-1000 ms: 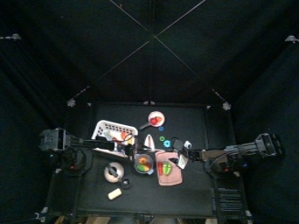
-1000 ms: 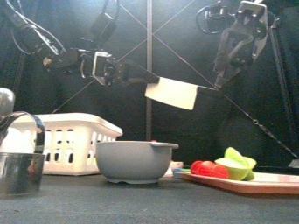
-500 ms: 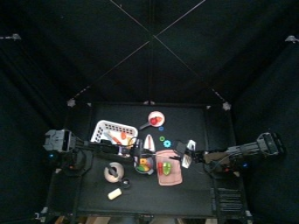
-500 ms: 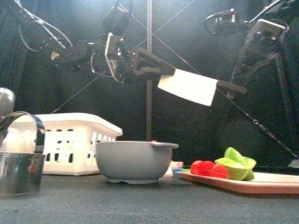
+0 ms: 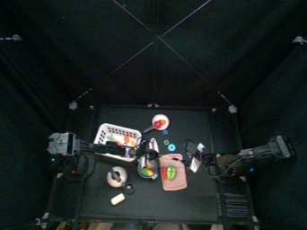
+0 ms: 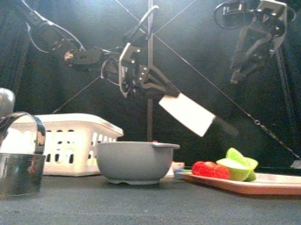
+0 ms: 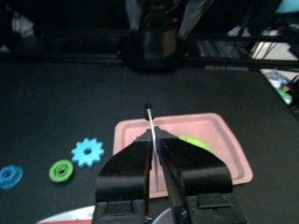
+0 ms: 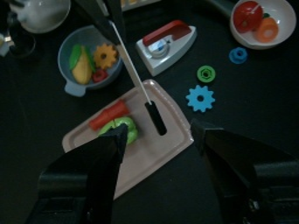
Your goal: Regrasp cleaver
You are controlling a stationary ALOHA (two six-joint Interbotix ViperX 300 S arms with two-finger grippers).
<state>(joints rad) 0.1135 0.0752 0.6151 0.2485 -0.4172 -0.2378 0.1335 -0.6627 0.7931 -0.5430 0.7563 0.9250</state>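
Note:
The cleaver (image 6: 188, 114) hangs in the air over the table's middle, pale blade slanting down to the right and black handle at its lower end. My left gripper (image 6: 139, 68) holds it by the blade's upper end. In the left wrist view the left gripper (image 7: 158, 140) pinches the cleaver (image 7: 151, 118), seen edge-on. My right gripper (image 6: 249, 53) is open and empty, up and to the right of the blade. In the right wrist view the cleaver (image 8: 135, 74) shows as a thin line well ahead of the wide-open jaws. In the top view the cleaver (image 5: 149, 158) lies between both arms.
A pink cutting board (image 6: 265, 182) with red and green pieces lies at the front right. A grey bowl (image 6: 135, 161), a white basket (image 6: 65, 141) and a metal cup (image 6: 14, 171) stand to its left. Small gears (image 7: 87, 151) lie on the table.
The left gripper has swung the cleaver so its blade now slants lower and to the right. The right gripper has drawn away from the blade.

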